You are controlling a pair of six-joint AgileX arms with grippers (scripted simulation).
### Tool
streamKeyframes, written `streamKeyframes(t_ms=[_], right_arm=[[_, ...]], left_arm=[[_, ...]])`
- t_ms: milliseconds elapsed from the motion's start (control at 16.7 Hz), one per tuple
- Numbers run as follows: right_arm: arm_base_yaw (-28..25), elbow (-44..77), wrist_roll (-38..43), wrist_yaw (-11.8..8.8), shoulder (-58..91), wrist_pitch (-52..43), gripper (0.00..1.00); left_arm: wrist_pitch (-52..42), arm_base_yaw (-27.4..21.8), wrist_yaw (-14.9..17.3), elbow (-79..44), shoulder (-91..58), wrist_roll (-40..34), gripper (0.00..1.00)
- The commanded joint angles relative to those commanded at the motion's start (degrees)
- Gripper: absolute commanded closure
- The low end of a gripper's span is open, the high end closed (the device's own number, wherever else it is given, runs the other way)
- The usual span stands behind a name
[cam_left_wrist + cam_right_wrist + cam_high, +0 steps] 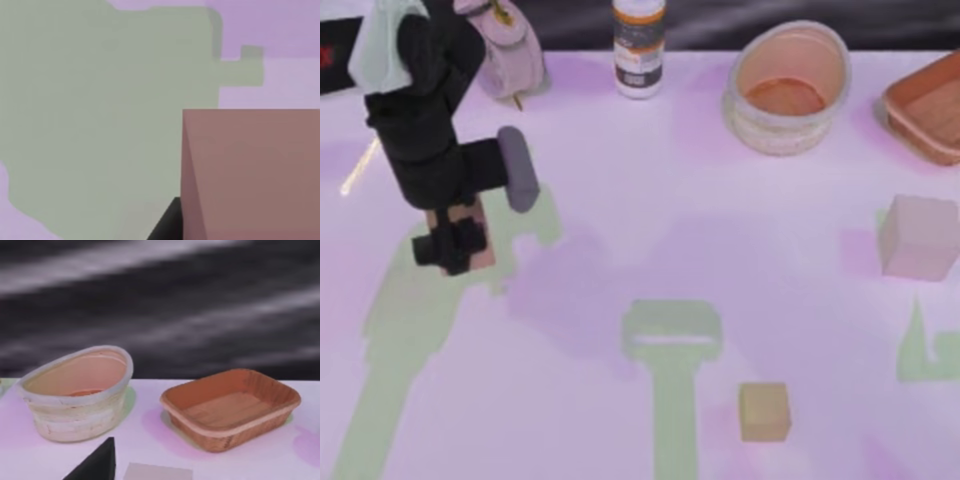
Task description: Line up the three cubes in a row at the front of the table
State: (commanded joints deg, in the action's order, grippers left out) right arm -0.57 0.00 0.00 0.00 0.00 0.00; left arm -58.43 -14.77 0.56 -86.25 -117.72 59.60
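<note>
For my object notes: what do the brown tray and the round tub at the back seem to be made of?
The tray looks like woven wicker or wood: ribbed walls, grained floor. The tub seems like worn ceramic or enamel, pale mottled outside, orange inside; I cannot tell which.

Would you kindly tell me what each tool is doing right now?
Left tool: closed on the pink-red cube.
Right tool: holding nothing.

Light: bright, even, on the table [620,200].
Shadows: flat pale green, hard-edged; the left arm's [430,140] shadow runs toward the front-left.
Cast: lilac and pink blotches mottle the tabletop.
Glare: faint streak at far left.
Blur: soft throughout; backdrop [160,300] in right wrist view smeared into streaks.
</note>
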Motion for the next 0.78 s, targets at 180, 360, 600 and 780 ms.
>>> streamKeyframes(t_ms=[180,360,600,780], right_arm=[[0.0,0.0,0.0,0.0,0.0,0.0,0.00],[0.0,0.0,0.0,0.0,0.0,0.0,0.00],[0.0,0.0,0.0,0.0,0.0,0.0,0.00],[0.0,0.0,0.0,0.0,0.0,0.0,0.00]], left_arm=[[-0.2,-2.1,0.0,-0.1,0.1,-1.1,1.00],[-0.9,-8.9,0.1,-0.3,0.6,-4.9,1.00],[-2.2,-21.5,0.2,-0.1,1.6,-12.0,1.00],[-3.0,-31.0,0.3,0.1,2.5,-17.1,1.00]])
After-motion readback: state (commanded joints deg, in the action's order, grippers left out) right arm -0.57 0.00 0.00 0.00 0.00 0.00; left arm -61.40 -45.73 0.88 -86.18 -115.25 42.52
